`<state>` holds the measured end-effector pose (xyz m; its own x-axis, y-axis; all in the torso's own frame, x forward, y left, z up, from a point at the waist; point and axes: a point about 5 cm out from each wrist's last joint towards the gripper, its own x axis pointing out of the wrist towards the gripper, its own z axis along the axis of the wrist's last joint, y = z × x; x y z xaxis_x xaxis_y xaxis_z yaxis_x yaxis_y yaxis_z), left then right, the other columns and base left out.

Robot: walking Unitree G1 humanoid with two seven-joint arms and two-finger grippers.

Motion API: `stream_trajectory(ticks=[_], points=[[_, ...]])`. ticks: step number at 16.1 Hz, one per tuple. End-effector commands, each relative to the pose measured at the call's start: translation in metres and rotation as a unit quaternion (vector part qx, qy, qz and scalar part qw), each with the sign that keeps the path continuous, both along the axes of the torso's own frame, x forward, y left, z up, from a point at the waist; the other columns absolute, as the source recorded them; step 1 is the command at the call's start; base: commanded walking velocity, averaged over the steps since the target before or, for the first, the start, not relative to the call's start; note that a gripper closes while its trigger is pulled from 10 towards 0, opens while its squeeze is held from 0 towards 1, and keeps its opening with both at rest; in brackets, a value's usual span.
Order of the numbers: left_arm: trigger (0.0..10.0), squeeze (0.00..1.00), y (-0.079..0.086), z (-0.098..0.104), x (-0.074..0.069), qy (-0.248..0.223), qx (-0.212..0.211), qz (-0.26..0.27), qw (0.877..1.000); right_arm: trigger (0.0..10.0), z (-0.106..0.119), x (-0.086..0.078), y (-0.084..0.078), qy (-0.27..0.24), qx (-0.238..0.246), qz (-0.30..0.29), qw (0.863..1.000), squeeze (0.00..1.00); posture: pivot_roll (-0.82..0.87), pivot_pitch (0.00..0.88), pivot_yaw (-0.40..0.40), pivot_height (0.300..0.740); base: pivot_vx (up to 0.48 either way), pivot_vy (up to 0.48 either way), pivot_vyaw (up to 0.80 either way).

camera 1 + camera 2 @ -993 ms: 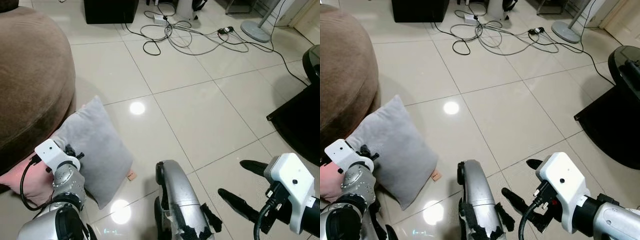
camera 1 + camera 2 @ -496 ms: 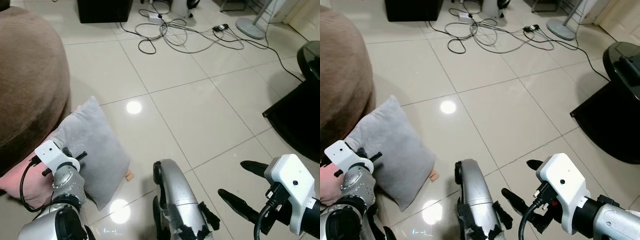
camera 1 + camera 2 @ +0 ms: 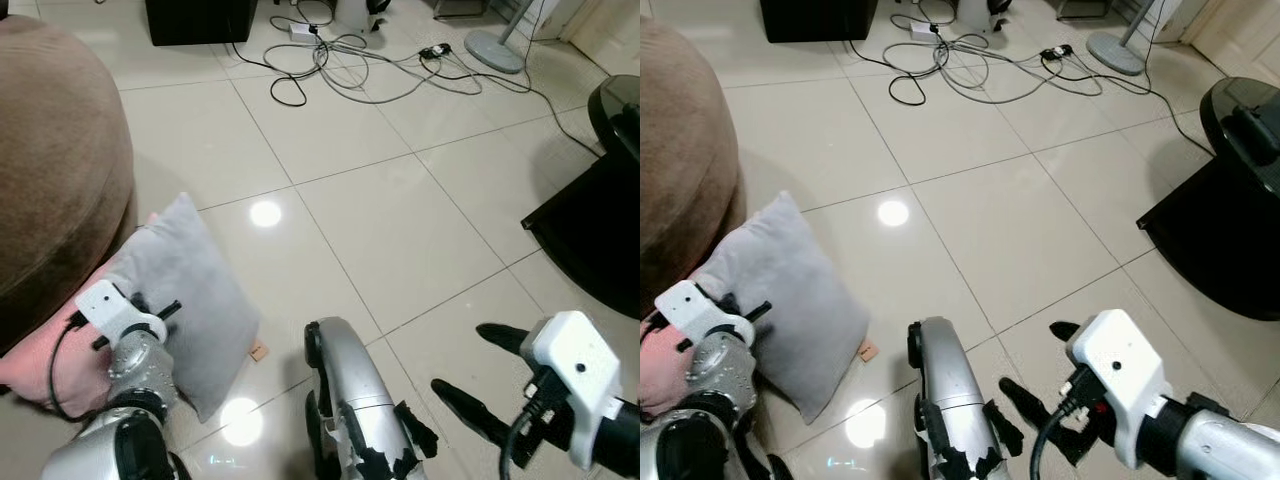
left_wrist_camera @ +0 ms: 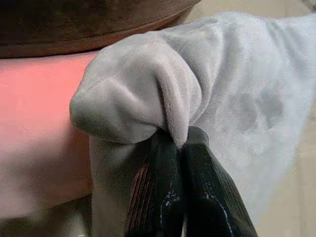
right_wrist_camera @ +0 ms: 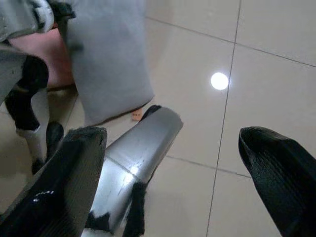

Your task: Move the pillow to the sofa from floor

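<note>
Where the left gripper (image 4: pixel 180 143) pinches it, the grey pillow (image 3: pixel 185 290) bunches.

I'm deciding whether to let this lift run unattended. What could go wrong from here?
The left gripper pinches only a small fold at the grey pillow's corner, so the fabric may slip out as it lifts. A pink pillow lies against the grey one and may get dragged along. The right gripper hangs open, giving no support.

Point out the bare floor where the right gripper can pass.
Bare tiles run between the grey pillow and the black table. It is clear of the cables and where the left gripper pinches the pillow against the sofa.
</note>
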<state>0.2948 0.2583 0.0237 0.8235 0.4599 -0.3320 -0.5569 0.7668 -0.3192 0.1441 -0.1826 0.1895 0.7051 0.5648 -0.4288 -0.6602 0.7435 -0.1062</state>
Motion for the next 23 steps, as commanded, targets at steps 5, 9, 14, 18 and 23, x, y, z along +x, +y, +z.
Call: stream_trajectory(ticks=[5, 9, 14, 18, 23], points=[[0.0, 0.00, -0.064, -0.002, 0.009, -0.066, -0.006, -0.149, 0.987, 10.0, -0.039, 0.022, -0.010, -0.002, 0.009, -0.066, 0.998, 0.00, -0.29, 0.107, -0.067, 0.526, 0.000, 0.000, 0.00], [0.0, 0.00, -0.172, 0.034, 0.015, -0.226, -0.034, -0.368, 0.901, 10.0, -0.075, 0.056, -0.005, -0.040, 0.036, -0.129, 0.990, 0.00, -0.09, 0.000, 0.085, 0.526, 0.000, 0.000, 0.00], [0.0, 0.00, -0.166, 0.087, 0.015, -0.313, 0.042, -0.400, 0.860, 10.0, -0.081, 0.102, 0.017, -0.097, 0.064, -0.143, 0.983, 0.00, -0.01, 0.000, 0.113, 0.526, 0.000, 0.000, 0.00], [0.0, 0.00, -0.118, 0.118, 0.005, -0.318, 0.162, -0.320, 0.877, 10.0, -0.077, 0.118, 0.036, -0.117, 0.138, -0.162, 0.970, 0.00, 0.02, 0.000, 0.095, 0.546, 0.000, 0.000, 0.00], [0.0, 0.00, -0.102, 0.124, -0.011, -0.293, 0.244, -0.327, 0.865, 10.0, -0.087, 0.133, 0.050, -0.120, 0.155, -0.187, 0.963, 0.00, 0.04, 0.000, 0.083, 0.596, 0.000, 0.000, 0.00]])
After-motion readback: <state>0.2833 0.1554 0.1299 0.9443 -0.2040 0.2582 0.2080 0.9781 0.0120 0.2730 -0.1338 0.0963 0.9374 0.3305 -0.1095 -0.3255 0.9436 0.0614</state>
